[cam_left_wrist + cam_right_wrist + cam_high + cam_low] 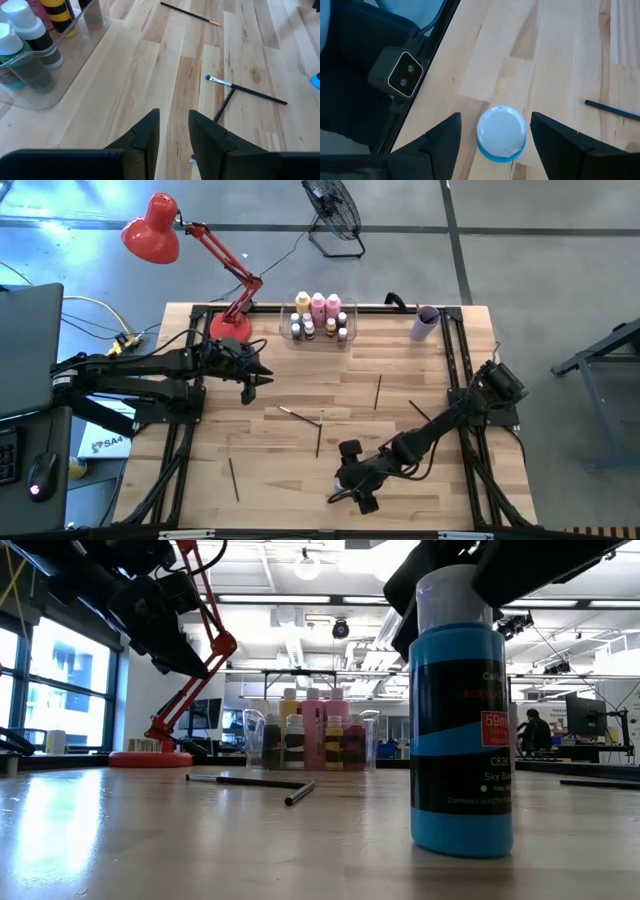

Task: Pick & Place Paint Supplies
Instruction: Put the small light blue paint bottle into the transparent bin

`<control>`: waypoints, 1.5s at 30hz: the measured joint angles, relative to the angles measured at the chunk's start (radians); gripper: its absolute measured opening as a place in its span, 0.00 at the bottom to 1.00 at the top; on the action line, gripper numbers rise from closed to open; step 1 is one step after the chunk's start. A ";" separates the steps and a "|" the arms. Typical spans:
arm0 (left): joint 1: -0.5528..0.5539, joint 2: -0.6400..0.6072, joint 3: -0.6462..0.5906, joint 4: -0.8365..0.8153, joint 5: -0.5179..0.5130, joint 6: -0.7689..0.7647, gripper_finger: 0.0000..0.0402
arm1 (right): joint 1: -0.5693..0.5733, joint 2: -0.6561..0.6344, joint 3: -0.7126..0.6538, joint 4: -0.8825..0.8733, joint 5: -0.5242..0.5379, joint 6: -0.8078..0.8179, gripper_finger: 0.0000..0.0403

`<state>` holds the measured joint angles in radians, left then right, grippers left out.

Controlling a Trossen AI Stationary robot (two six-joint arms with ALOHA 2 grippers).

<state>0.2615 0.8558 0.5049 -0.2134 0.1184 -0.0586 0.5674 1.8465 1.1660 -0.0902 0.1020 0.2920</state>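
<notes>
A big open workshop with strip lights runs off behind the butcher-block table [300, 470]; a red desk lamp [152, 228] leans in over its far-left corner, and a lilac cup [426, 322] stands near the far-right one. The clear bin [320, 320] sits at the far edge with pink, yellow and small white-capped bottles already inside; several paintbrushes [299, 416] lie scattered loose across the boards, two of them crossed near the middle.

The right gripper [495, 131] hangs low at the near edge, directly over a sky-blue bottle [501, 133] with a white cap that stands upright on the wood; its jaws are spread wide, one on each side of the cap, not touching it and holding nothing. The left gripper [174, 131] hovers just on the near side of the bin, jaws partly closed with a narrow gap between them and nothing in it.

The risks, as I judge them: the bottle is tall and narrow, so if one finger meets it before the other it could tip and roll toward the table's near edge; a grip only on the smooth cap might slip in transit; and the carry to the bin passes over the brushes and close to the left arm, so the two could clash.
</notes>
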 joint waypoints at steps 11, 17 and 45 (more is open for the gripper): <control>0.000 0.000 0.000 0.000 0.000 0.000 0.25 | 0.000 0.000 0.000 -0.002 0.000 0.000 0.38; 0.000 0.000 0.000 0.000 0.000 0.000 0.25 | 0.000 -0.002 0.000 -0.002 0.001 0.000 0.30; 0.000 0.000 0.000 -0.070 0.001 0.000 0.25 | -0.137 -0.191 0.057 -0.102 0.130 0.018 0.29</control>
<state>0.2615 0.8558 0.5049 -0.2832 0.1192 -0.0582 0.4305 1.6559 1.2226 -0.1919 0.2325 0.3101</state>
